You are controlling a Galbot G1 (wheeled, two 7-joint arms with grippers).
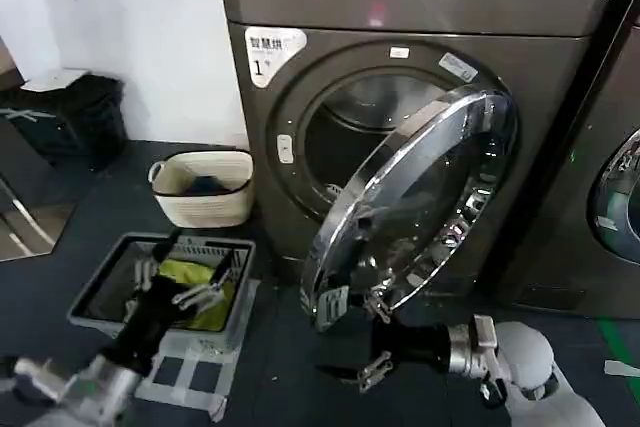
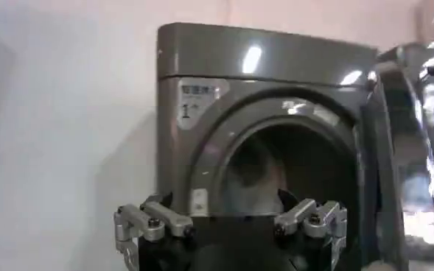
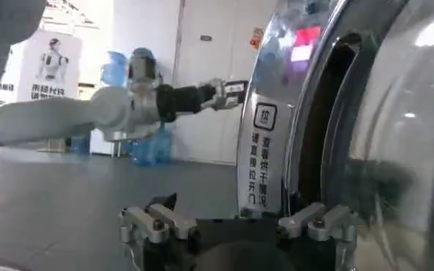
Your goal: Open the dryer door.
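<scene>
Right hand point(image 1: 374, 339) open just beside the swung-open dryer door point(image 1: 420, 197).

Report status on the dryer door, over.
Right gripper open, at dryer door's lower edge. Left gripper open, low over laundry basket. Door swung open. Nothing blocking.

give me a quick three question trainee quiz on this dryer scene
1. True or false: the dryer door is shut against the drum opening.
2. Which gripper is nearer the door's free edge? A) left gripper B) right gripper
3. Fill in: the left gripper hovers over a grey ____ on the floor.

Key
1. False. The door is swung out and the drum shows behind it.
2. B. The right gripper sits just under the door's lower edge, fingers open.
3. Basket, with a yellow-green cloth in it.
</scene>
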